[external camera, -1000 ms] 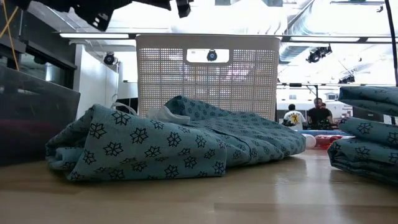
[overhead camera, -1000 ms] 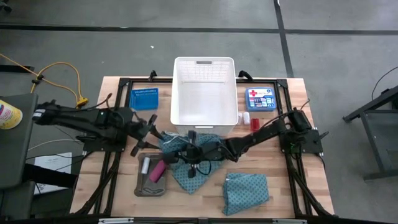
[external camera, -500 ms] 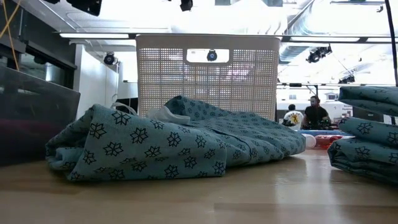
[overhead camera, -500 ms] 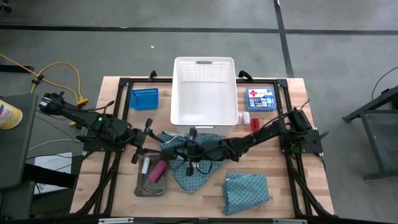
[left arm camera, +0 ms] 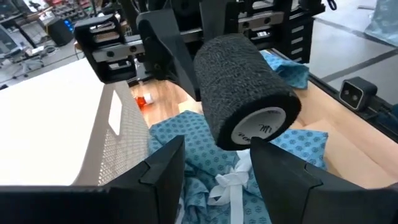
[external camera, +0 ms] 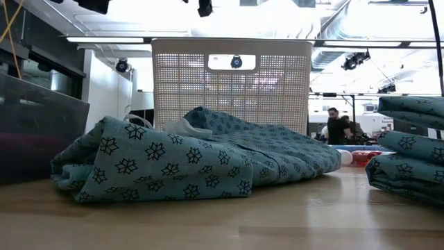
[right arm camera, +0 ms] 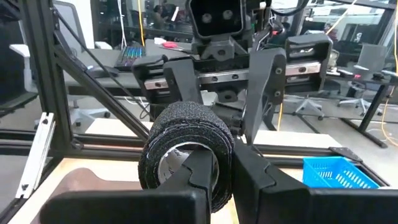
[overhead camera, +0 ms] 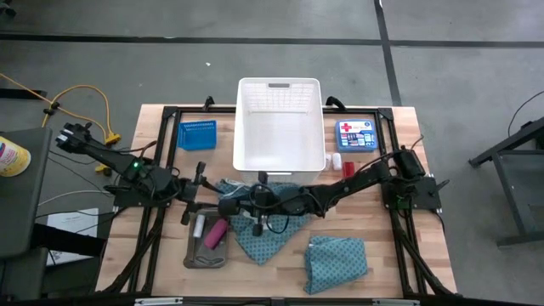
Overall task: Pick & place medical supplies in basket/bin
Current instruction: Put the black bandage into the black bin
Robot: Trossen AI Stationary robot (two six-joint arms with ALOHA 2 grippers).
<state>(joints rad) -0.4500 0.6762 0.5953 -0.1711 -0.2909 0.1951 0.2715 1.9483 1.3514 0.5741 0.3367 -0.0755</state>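
Above the teal cloth [overhead camera: 259,223], the right claw pinches one black roll [left arm camera: 245,90].

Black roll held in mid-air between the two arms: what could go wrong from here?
1. The right end effector seems to pinch only the wall of the black roll, so the roll could twist or slip and drop onto the teal cloth below.
2. The left end effector sits right at the roll, facing the right one; a misjudged handover could knock them together.
3. The cloth's white ties lie loose underneath and might snag if either arm dips.
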